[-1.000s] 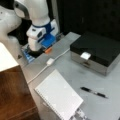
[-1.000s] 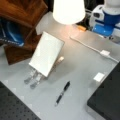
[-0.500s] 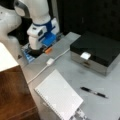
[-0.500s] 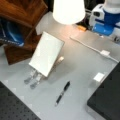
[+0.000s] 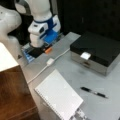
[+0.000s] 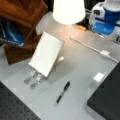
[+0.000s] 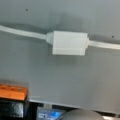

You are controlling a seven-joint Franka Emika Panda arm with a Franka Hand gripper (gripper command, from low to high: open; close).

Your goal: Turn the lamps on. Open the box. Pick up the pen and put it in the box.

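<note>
Upper left of a front view: gripper seen above tray; jaw state cannot be told. Switch on cord centred in wrist view. Lamp lit, top centre. Box shut, right. Pen lying on table, lower right, untouched.
</note>
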